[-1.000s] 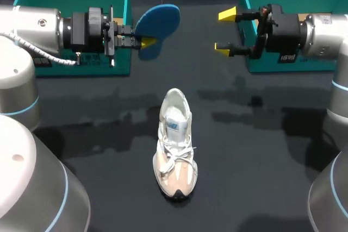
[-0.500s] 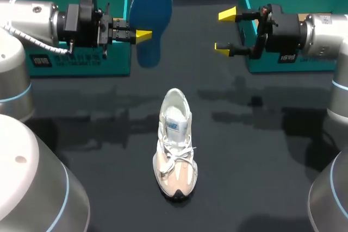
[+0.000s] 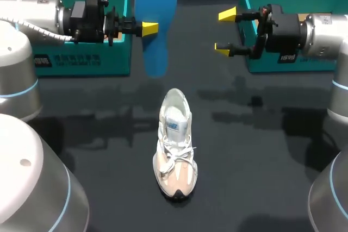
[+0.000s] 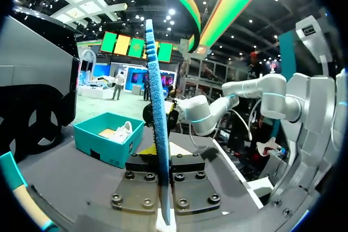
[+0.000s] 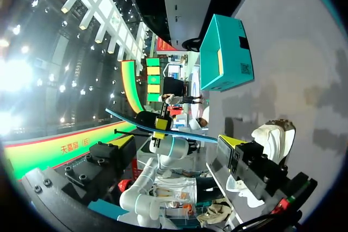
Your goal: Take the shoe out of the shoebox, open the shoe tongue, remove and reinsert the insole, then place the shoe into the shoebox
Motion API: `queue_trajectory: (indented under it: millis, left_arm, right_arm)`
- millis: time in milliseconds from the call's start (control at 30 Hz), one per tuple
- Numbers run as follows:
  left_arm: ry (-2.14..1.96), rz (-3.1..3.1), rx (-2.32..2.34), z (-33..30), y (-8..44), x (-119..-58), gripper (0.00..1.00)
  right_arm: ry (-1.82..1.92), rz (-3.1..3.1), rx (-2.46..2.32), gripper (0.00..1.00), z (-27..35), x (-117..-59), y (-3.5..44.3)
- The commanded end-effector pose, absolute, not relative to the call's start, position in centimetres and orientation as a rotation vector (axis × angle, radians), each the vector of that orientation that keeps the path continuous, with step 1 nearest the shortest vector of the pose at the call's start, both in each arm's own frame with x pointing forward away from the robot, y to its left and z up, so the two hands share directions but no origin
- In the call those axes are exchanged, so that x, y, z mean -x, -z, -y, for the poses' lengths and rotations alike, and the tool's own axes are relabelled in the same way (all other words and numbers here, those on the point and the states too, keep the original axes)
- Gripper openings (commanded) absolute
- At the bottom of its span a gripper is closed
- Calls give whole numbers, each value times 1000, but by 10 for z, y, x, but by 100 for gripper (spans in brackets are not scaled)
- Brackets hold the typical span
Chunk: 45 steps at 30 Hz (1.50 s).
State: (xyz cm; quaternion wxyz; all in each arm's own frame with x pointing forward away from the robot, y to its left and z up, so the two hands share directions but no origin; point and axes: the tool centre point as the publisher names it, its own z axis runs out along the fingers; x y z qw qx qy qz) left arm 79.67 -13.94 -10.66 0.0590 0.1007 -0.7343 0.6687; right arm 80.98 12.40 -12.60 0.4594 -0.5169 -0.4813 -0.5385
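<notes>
A blue insole (image 3: 156,20) hangs on edge above the table's far middle, with my left gripper (image 3: 149,27) shut on its side. In the left wrist view the insole (image 4: 156,107) stands edge-on, pinched between the fingers of that gripper (image 4: 163,158). The white and beige shoe (image 3: 175,142) lies on the black table, toe toward the front edge, its mouth empty. My right gripper (image 3: 224,31) hovers open to the right of the insole, holding nothing. In the right wrist view the insole (image 5: 157,126) floats ahead of that gripper (image 5: 176,140), with the shoe (image 5: 272,139) off beside one finger.
A teal shoebox (image 3: 81,61) sits at the back left under my left arm. A second teal shoebox (image 3: 283,63) sits at the back right behind my right arm; the left wrist view shows a shoe inside this box (image 4: 109,137).
My left wrist has turned, swinging the insole from a slant to standing lengthwise, and the gripper has shifted a little right. My right arm and the shoe have stayed still.
</notes>
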Motion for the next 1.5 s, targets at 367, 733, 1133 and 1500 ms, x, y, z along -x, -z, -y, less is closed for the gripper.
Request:
queue_trajectory:
  millis: [367, 733, 1133, 1500]
  left_arm:
    - [-1786, 2033, -534, 148, 115, -812, 0]
    - [-1637, 1811, -919, 155, 118, -806, 0]
    - [-1611, 1609, -971, 150, 113, -807, 0]
    - [-1519, 1465, -1098, 158, 120, -805, 0]
  right_arm:
    - [1325, 1186, 1276, 100, -125, -809, 126]
    - [1325, 1186, 1276, 100, -125, -809, 126]
    - [1325, 1186, 1276, 100, -125, -809, 126]
    - [1325, 1186, 1276, 100, -125, -809, 126]
